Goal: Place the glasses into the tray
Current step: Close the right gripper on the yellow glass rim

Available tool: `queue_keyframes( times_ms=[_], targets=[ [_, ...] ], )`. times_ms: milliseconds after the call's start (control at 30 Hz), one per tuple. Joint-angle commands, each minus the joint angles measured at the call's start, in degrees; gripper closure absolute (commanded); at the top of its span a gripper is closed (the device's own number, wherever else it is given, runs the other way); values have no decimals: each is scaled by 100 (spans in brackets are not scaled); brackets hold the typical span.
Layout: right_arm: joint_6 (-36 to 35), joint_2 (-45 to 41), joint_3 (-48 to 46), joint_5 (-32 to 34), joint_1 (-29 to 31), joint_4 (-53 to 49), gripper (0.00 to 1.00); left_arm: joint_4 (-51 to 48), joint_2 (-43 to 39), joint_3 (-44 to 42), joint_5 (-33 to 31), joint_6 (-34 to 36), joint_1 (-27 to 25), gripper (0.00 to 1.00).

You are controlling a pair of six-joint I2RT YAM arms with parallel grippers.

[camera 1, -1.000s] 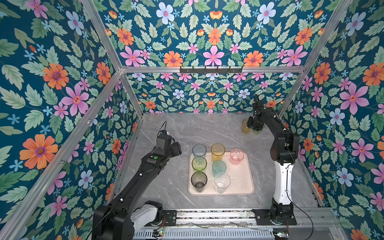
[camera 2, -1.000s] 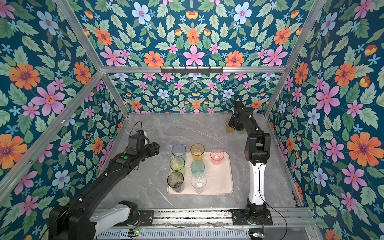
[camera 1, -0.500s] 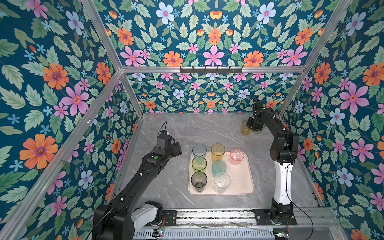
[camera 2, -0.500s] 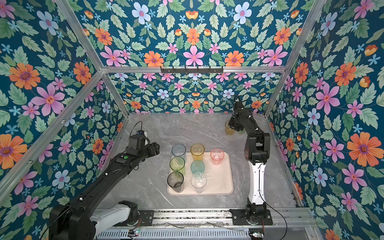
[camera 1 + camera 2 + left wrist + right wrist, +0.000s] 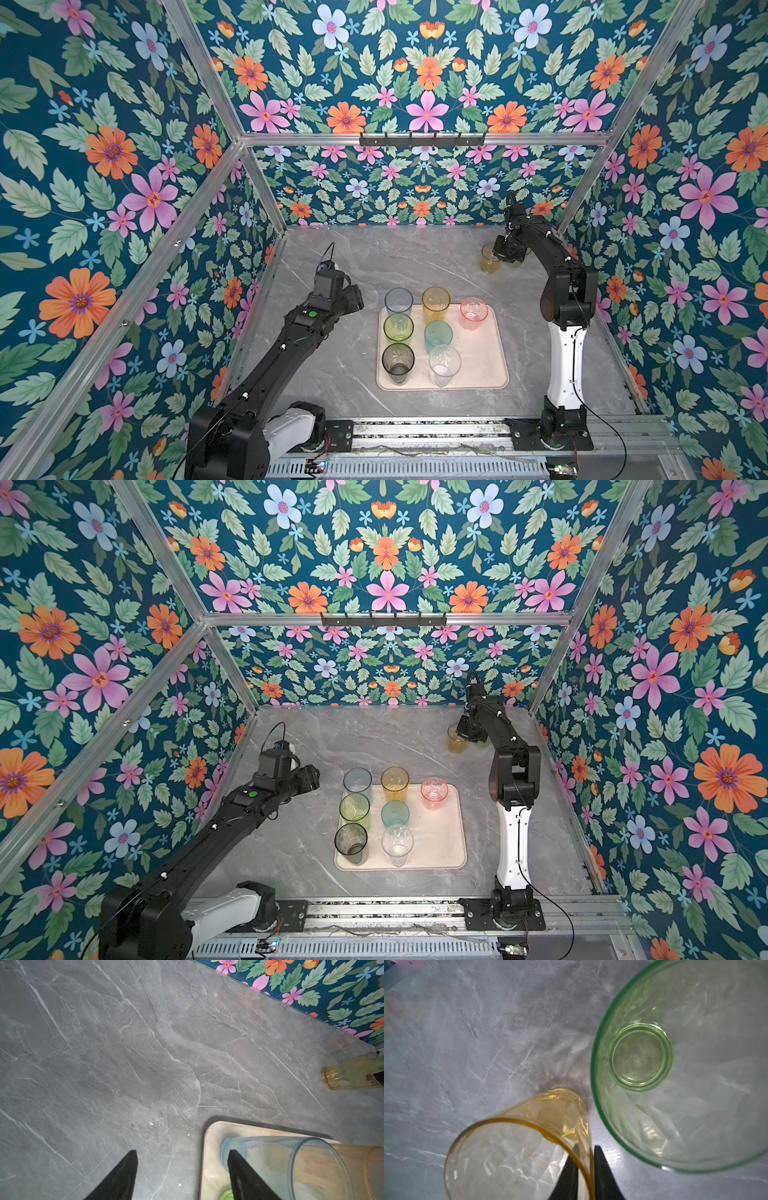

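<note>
Right claw (image 5: 586,1147) pinches the short amber glass (image 5: 517,1147) by its rim, left claw (image 5: 182,1151) spread; lifted on so thin a hold, it may swing into the green glass (image 5: 641,1057) beside.

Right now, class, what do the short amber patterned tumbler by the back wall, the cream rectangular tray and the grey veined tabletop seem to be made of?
Short amber patterned tumbler: translucent, glossy, faceted; glass or clear plastic, can't tell.
Cream rectangular tray: probably plastic, smooth matte, moulded rounded corners.
Grey veined tabletop: marble-look, white veins; stone or laminate.
</note>
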Motion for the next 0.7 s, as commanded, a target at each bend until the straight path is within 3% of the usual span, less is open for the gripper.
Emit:
queue_keyframes(
  times_ms=[0, 400, 667],
  targets=[
    [-146, -166, 4, 125, 55, -236, 85, 32, 11, -14, -8, 39, 2, 28],
    [-246, -436, -134, 143, 80, -341, 89, -9, -28, 12, -43, 85, -2, 28],
    [-243, -355, -172, 126, 86, -318, 81, -18, -60, -34, -41, 76, 2, 28]
  ],
)
